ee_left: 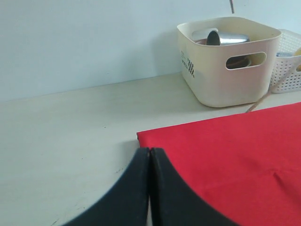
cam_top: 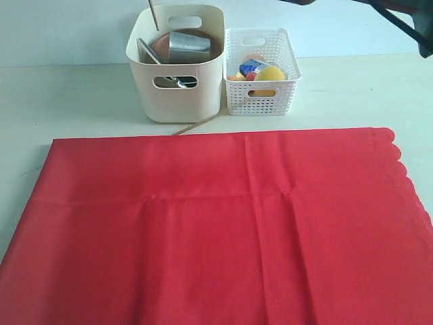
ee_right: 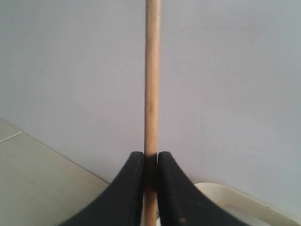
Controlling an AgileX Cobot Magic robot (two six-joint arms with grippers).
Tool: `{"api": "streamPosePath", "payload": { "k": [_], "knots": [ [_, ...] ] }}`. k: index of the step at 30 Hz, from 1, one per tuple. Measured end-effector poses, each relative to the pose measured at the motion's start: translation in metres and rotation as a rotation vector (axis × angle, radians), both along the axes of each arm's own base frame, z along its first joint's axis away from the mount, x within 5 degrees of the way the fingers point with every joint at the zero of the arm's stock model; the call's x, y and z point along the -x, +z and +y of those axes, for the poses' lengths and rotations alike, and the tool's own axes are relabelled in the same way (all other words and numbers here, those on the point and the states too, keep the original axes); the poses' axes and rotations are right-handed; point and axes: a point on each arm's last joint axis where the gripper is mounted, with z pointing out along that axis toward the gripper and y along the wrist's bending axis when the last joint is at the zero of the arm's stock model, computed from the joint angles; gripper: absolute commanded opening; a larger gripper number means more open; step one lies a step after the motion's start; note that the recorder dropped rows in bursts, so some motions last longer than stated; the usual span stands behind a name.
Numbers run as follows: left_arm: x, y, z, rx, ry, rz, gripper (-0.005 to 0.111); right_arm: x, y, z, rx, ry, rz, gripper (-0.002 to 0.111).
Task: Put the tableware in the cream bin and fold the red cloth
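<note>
The red cloth (cam_top: 216,223) lies spread flat over the near table, its scalloped edge on the right. Behind it stands the cream bin (cam_top: 177,95) holding the steel cup (cam_top: 188,46), the brown wooden plate (cam_top: 162,43) and a silver knife (cam_top: 146,50). I cannot make out the bowl. My right gripper (ee_right: 151,157) is shut on one tan chopstick (ee_right: 152,70), which hangs upright over the bin (ee_right: 235,198); its lower end shows as the chopstick (cam_top: 154,13). A second chopstick (cam_top: 196,124) lies on the table by the bin. My left gripper (ee_left: 149,151) is shut and empty held up well short of the cloth's back left corner (ee_left: 141,136).
A white lattice basket (cam_top: 261,81) with toy food stands right of the bin. Dark arm parts (cam_top: 406,20) hang at the top right. Bare pale tabletop (ee_left: 61,141) extends left of the cloth, with a wall behind.
</note>
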Motion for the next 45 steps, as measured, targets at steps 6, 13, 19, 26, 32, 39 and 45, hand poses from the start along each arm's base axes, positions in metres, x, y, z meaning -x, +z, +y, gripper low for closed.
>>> {"api": "streamPosePath", "payload": {
  "k": [6, 13, 19, 26, 32, 39, 45],
  "knots": [
    [0.000, 0.000, 0.000, 0.000, 0.000, 0.000, 0.002, 0.000, -0.002, 0.000, 0.009, 0.002, 0.013, 0.059],
    [0.000, 0.000, 0.000, 0.000, 0.000, 0.000, 0.002, 0.001, -0.005, -0.001, 0.013, 0.005, 0.067, 0.069],
    [0.000, 0.000, 0.000, 0.000, 0.000, 0.000, 0.002, 0.021, 0.017, -0.010, 0.100, 0.046, 0.213, 0.068],
    [0.000, 0.000, 0.000, 0.000, 0.000, 0.000, 0.002, 0.053, 0.054, -0.029, 0.334, 0.145, 0.226, 0.060],
    [0.000, 0.000, 0.000, 0.000, 0.000, 0.000, 0.002, 0.061, 0.052, -0.034, 0.489, 0.222, 0.236, 0.059],
    [0.000, 0.000, 0.000, 0.000, 0.000, 0.000, 0.002, 0.065, 0.051, -0.030, 0.515, 0.309, 0.207, 0.059],
    [0.000, 0.000, 0.000, 0.000, 0.000, 0.000, 0.002, 0.079, 0.064, -0.007, 0.358, 0.586, 0.029, 0.059]
  ]
}}
